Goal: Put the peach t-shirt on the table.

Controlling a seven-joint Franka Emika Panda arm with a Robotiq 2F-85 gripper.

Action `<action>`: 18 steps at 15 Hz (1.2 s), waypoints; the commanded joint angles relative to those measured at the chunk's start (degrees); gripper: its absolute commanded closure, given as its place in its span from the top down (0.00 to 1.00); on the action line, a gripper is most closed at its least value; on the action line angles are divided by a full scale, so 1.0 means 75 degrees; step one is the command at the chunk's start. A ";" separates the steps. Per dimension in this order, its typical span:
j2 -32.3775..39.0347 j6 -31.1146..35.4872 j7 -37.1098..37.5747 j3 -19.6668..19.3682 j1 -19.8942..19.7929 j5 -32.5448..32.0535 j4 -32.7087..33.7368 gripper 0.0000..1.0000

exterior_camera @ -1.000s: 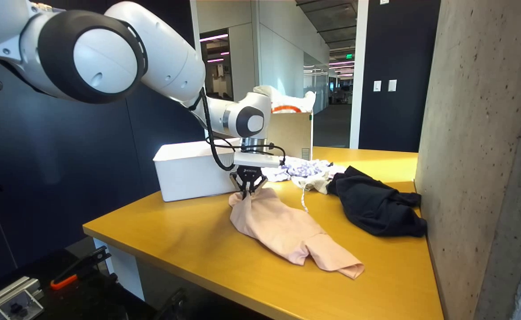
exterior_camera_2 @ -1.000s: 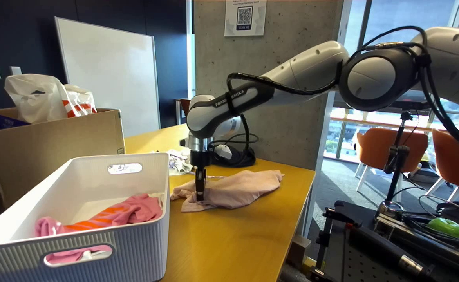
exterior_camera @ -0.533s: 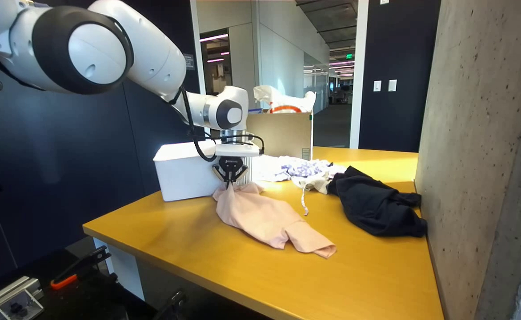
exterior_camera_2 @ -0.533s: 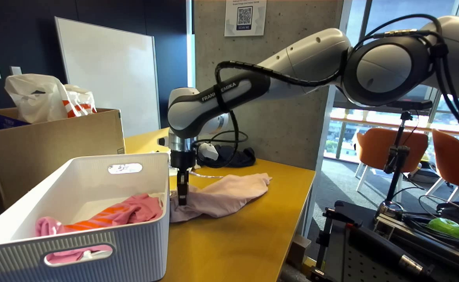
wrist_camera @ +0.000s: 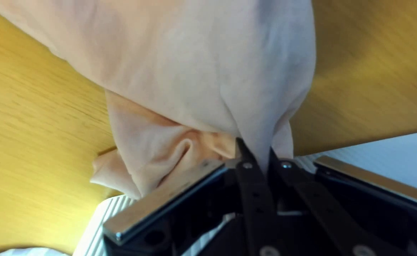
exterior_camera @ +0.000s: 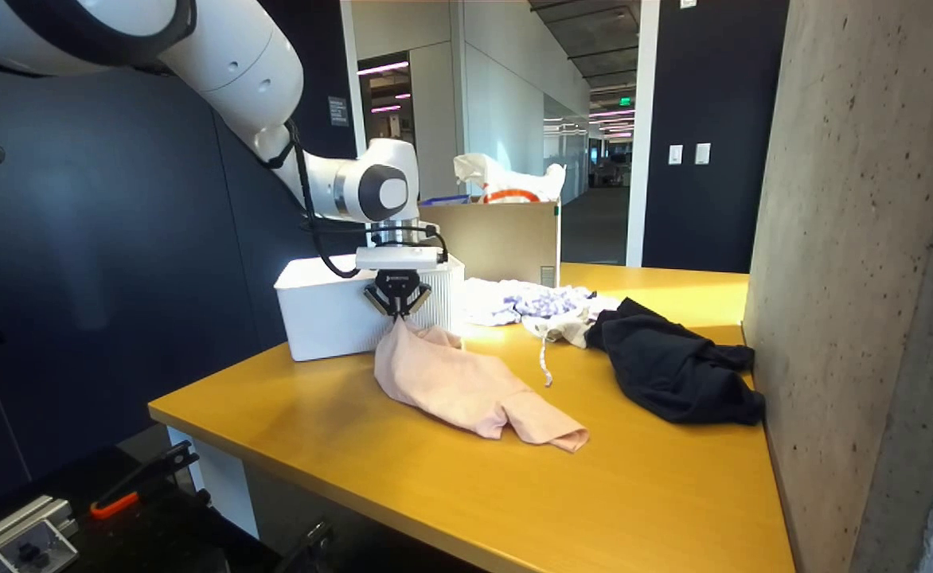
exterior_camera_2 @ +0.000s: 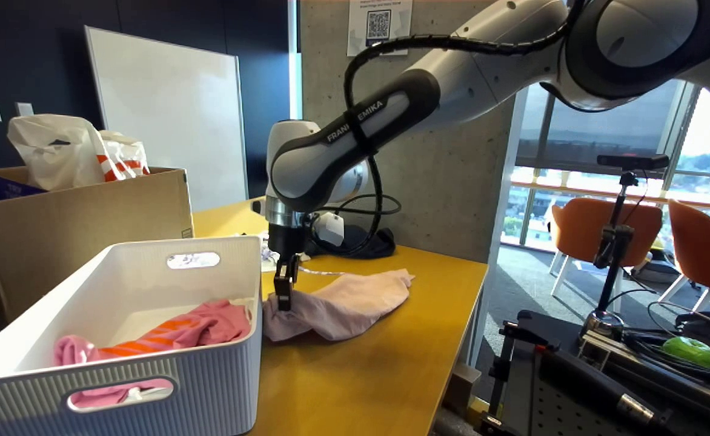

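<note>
One black two-fingered gripper [exterior_camera: 398, 315] pinches a raised end of the limp peach cloth t-shirt [exterior_camera: 462, 382] (the rest lies on the yellow-orange wooden table [exterior_camera: 642, 485]), just beside the rectangular white box [exterior_camera: 327, 318]!

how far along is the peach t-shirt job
Still under way: much of the peach t-shirt lies on the table. In hand: the gripper pinches one end, holding it raised beside the white box. Left: likely lowering that end and letting go, as the wrist view shows it clamped.
</note>
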 commanded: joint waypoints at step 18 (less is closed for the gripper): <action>-0.5911 0.3602 0.0594 -0.0522 -0.2370 0.1059 -0.7702 0.02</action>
